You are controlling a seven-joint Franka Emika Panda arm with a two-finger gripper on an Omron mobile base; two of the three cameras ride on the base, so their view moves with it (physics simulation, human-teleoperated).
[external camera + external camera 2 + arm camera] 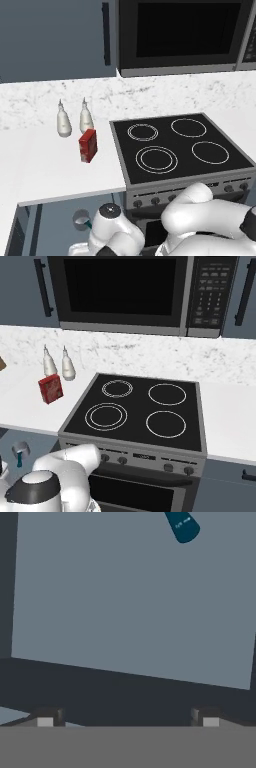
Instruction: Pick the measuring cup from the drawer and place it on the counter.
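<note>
The small round grey metallic measuring cup with a thin teal-blue handle (20,449) sits upright on the floor of the wide shallow blue-grey drawer (125,602), which stands pulled open below the smooth white desk slab (55,170). From the hand camera, only the rounded teal handle tip shows, well ahead of the fingers (46,718) and towards the right-hand one. The fingers stand apart at the drawer's front wall, short of its flat floor, touching neither.
</note>
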